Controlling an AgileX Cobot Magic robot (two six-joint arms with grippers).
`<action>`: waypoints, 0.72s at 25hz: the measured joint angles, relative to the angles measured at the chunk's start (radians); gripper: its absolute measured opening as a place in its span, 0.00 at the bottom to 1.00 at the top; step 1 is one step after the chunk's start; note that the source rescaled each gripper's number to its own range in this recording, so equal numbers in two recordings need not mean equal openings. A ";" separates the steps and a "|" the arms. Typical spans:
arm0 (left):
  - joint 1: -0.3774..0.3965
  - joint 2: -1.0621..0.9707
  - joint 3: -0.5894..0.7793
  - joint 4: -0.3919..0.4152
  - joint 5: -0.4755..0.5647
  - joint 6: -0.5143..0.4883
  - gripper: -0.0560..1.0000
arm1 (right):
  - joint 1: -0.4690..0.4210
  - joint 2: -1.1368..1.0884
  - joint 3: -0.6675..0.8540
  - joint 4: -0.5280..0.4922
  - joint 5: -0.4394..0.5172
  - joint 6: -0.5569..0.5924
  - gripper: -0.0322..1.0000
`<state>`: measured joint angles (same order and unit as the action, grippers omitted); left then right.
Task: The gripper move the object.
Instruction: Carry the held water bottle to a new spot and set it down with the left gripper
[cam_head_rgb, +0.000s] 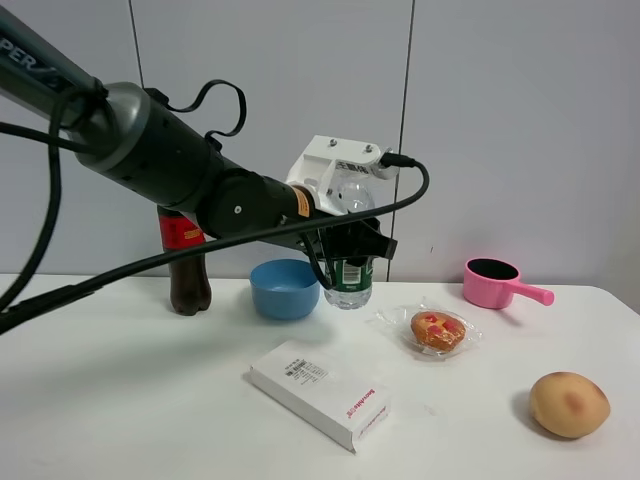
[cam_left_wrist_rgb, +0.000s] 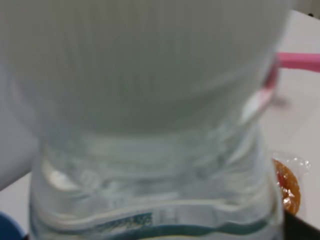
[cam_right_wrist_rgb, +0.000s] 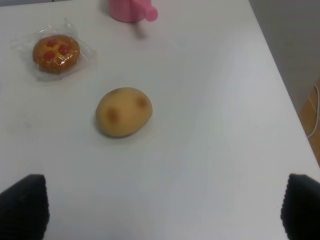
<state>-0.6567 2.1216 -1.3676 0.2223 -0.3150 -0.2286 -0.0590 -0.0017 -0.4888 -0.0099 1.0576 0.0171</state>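
Observation:
The clear water bottle (cam_head_rgb: 349, 283) with a green label is held upright at the back middle of the white table (cam_head_rgb: 150, 400), just right of a blue bowl. My left gripper (cam_head_rgb: 350, 243), with its white housing on top, has its black fingers closed around the bottle's upper body. I cannot tell if the bottle's base touches the table. In the left wrist view the bottle (cam_left_wrist_rgb: 150, 165) fills the frame, very close and blurred. My right gripper (cam_right_wrist_rgb: 160, 210) is open and empty above the table's right side. Only its two black fingertips (cam_right_wrist_rgb: 22, 205) show.
A cola bottle (cam_head_rgb: 185, 265) stands at the back left, next to the blue bowl (cam_head_rgb: 286, 288). A pink pot (cam_head_rgb: 495, 282), a wrapped pastry (cam_head_rgb: 437, 330), a white box (cam_head_rgb: 318, 392) and a tan round bun (cam_head_rgb: 568, 404) lie on the table. The table's right edge (cam_right_wrist_rgb: 280, 75) is near.

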 joint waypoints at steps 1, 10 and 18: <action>0.000 0.015 -0.009 0.003 -0.004 -0.010 0.07 | 0.000 0.000 0.000 0.000 0.000 0.000 1.00; 0.000 0.106 -0.019 0.008 -0.057 -0.022 0.07 | 0.000 0.000 0.000 0.000 0.000 0.000 1.00; 0.000 0.147 -0.022 0.010 -0.133 -0.020 0.07 | 0.000 0.000 0.000 0.000 0.000 0.000 1.00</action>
<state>-0.6567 2.2688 -1.3897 0.2324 -0.4478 -0.2483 -0.0590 -0.0017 -0.4888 -0.0099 1.0576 0.0171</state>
